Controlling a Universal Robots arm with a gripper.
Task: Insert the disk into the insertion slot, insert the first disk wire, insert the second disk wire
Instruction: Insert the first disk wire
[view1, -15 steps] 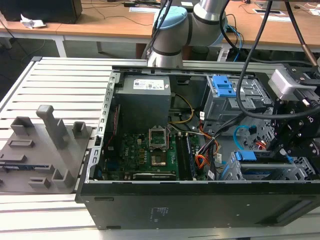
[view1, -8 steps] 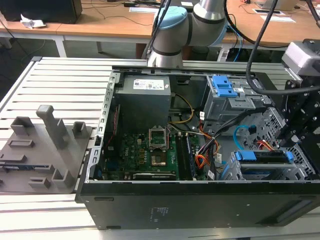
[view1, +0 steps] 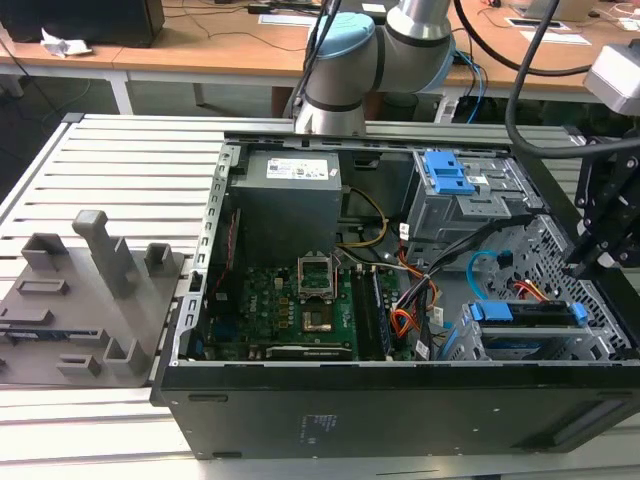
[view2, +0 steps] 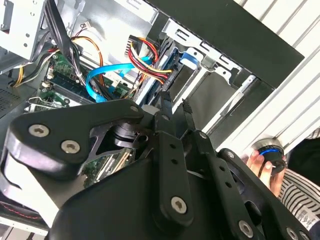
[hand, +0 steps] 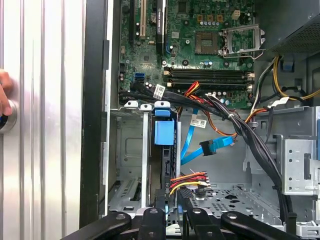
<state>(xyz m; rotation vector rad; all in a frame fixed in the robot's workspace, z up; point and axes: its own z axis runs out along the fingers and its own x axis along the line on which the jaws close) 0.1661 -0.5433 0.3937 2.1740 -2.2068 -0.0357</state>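
Note:
The disk (view1: 527, 312) sits on edge inside the insertion slot (view1: 520, 346), a low grey perforated cage, with a blue tab (hand: 164, 132) at its end. The first disk wire (hand: 189, 179), a bundle of orange, red and black strands, runs to a plug at the disk's edge (view2: 165, 75). The second disk wire (hand: 192, 142), a light blue flat cable, loops beside the disk, and its black plug (hand: 208, 148) hangs free. My gripper (hand: 170, 202) hovers just above the disk's wired end, fingers a narrow gap apart, nothing between them. In the exterior view the gripper (view1: 580, 268) is at the case's right side.
A taller grey bay with blue latches (view1: 452, 180) stands behind the cage. A thick black cable bundle (hand: 250, 140) crosses beside it. The motherboard (view1: 300, 305) fills the case's middle. A person's hand (view2: 260, 162) rests on a round button outside the case. A grey fixture (view1: 90, 290) lies at the exterior view's left.

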